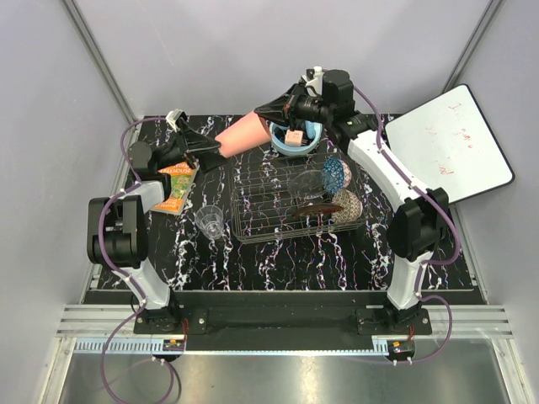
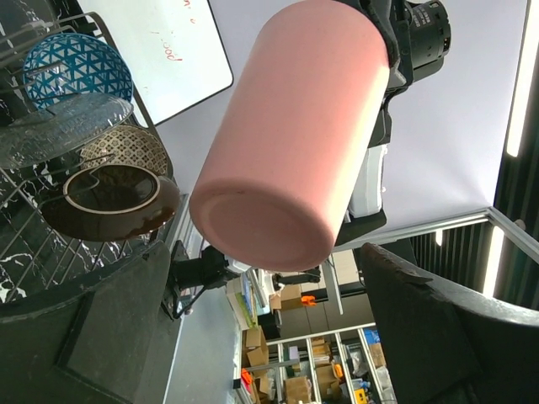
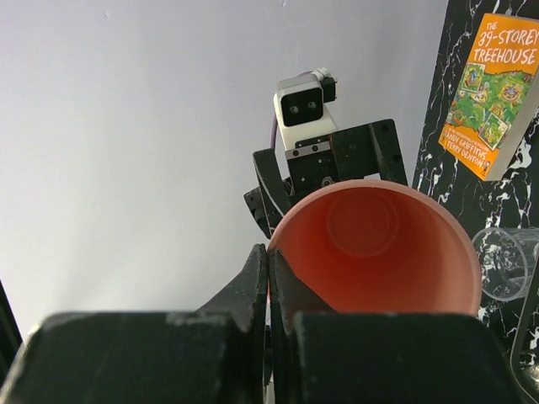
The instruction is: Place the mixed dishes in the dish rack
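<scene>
Dish rack (image 1: 286, 202) sits mid-table, pink cup (image 1: 242, 135) hangs on its side in the air over the rack's far-L corner, R gripper (image 3: 269, 269) pinched shut on its rim, L gripper (image 1: 209, 151) wide open, holding nothing, just by the cup's base.

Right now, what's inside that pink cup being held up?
Nothing: the right wrist view looks straight into the pink cup and shows its bare bottom. Only the nearest bit of inner wall is covered, by the right gripper pinching the rim.
</scene>
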